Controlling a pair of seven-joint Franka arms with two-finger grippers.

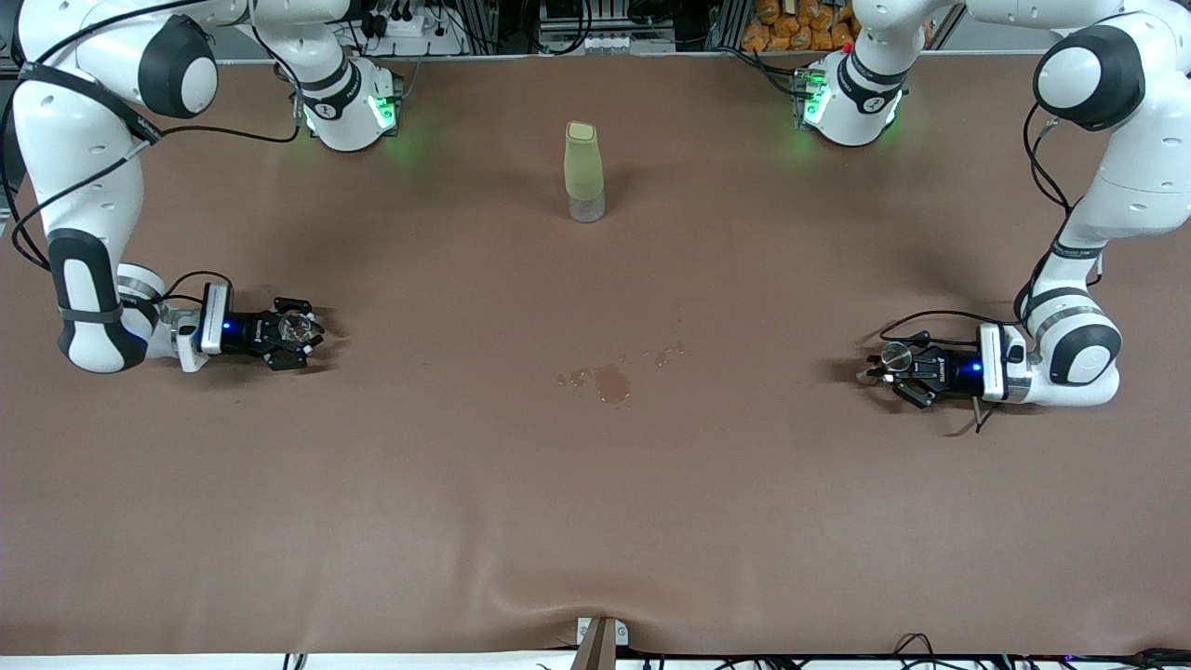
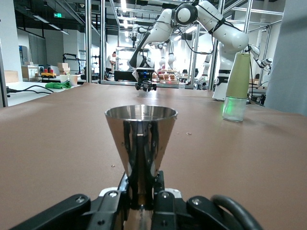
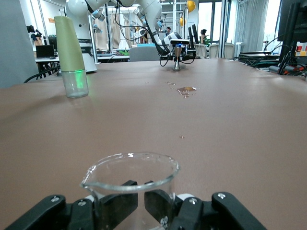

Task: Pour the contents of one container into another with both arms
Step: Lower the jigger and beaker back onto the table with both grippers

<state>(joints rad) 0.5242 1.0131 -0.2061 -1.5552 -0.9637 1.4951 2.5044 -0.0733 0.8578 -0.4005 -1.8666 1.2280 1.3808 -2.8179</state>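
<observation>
Front view: the right tool [image 1: 300, 333] lies low at the right arm's end of the table [image 1: 595, 484], its fingers pinching the glass cup [image 1: 298, 327], which stands upright with its round rim up. The left tool [image 1: 884, 365] lies low at the left arm's end, closed on the steel jigger [image 1: 897, 355], also upright. The two are well apart. Between them a small wet stain [image 1: 612, 381] marks the brown table cover. Farther from the camera, midway between the arm bases, stands a pale-green bottle [image 1: 584, 172] with a clear base. Both arms fold down from their bases, each with its forearm slanting down and its tool nearly level just above the table, pointing toward the table's middle.

Left wrist view: the left tool [image 2: 142, 201] grips the jigger [image 2: 140, 143] at its narrow waist, fingers pressed against it; the upper cone rises with its rim level. The bottle [image 2: 237, 86] stands farther off on the table, and the right tool [image 2: 146, 85] shows small in the distance. Metal framing and benches fill the room.

Right wrist view: the right tool [image 3: 139, 208] clasps the cup [image 3: 132, 184] low on its wall; its spouted rim is level. The stain [image 3: 186, 89], the bottle [image 3: 71, 55] and the distant left tool [image 3: 178, 60] are in sight.
</observation>
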